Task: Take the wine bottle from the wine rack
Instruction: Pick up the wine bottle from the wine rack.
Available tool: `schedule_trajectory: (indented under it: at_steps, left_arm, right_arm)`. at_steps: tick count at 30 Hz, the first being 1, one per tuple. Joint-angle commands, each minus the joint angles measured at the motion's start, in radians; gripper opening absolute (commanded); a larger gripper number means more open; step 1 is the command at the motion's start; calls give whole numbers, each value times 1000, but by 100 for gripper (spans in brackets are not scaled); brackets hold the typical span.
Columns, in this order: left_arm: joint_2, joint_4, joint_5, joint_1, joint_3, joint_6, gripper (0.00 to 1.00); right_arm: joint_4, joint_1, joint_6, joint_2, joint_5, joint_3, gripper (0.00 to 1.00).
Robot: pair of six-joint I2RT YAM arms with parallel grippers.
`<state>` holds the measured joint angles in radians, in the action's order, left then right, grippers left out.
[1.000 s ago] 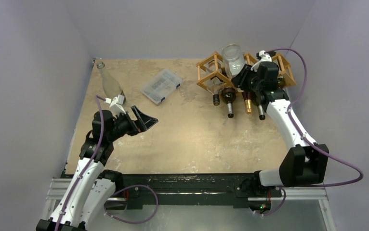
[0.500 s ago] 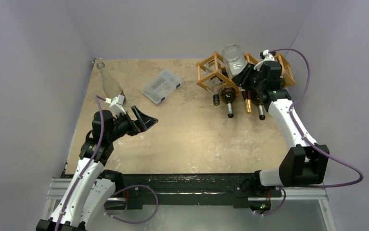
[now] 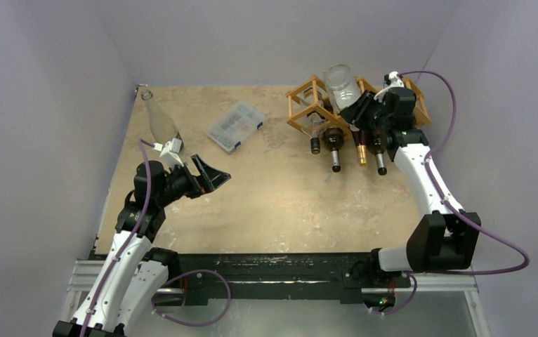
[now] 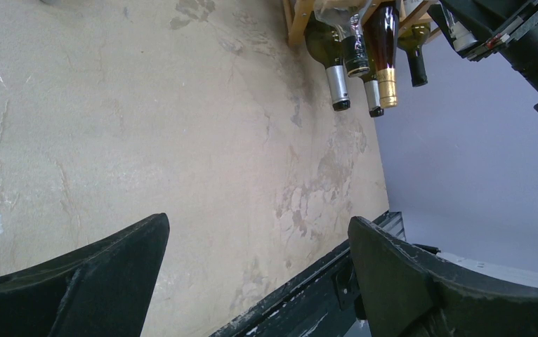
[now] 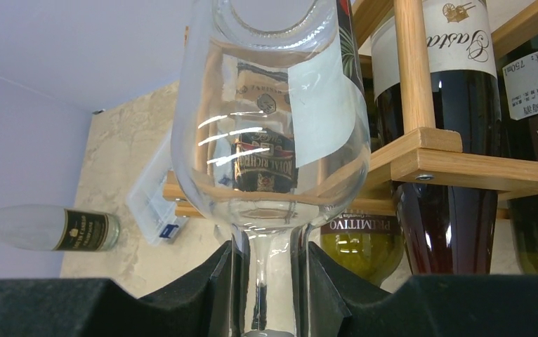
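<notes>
The wine rack [image 3: 307,100], a light-brown wooden lattice, stands at the back right with several dark bottles [image 3: 334,142] lying in it, necks toward the front. My right gripper [image 3: 359,112] is shut on the neck of a clear empty wine bottle [image 3: 341,86] and holds it base-up in front of and above the rack. In the right wrist view the bottle [image 5: 270,140] fills the middle, its neck between my fingers [image 5: 322,281], with the rack [image 5: 456,165] behind it. My left gripper [image 3: 210,175] is open and empty above the table's left side, far from the rack.
A second clear bottle [image 3: 159,119] stands at the back left. A clear plastic compartment box [image 3: 234,125] sits left of the rack. The left wrist view shows the rack bottles' necks [image 4: 336,77] and the right arm [image 4: 526,42]. Grey walls close in all round.
My right gripper has risen slightly with the clear bottle in it. The left arm has not moved.
</notes>
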<state>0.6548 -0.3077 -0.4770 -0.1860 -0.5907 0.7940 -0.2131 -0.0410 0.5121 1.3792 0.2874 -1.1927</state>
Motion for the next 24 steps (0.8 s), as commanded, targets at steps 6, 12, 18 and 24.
schedule_trajectory:
  at_steps: [6,12,18,24]
  left_arm:
    - [-5,40,-25,-7,-1,12,100]
    - [-3,44,-26,-10,-2,12,100]
    - [3,49,-28,-15,-5,14,100]
    - [5,53,-28,-19,-5,17,100]
  right_arm:
    - [207,2,58,-58,199,-92,0]
    - [208,10,82,-60,222,-83,0]
    - [208,24,111,-60,253,-107,0]
    - [232,28,135,-65,279,-110,0]
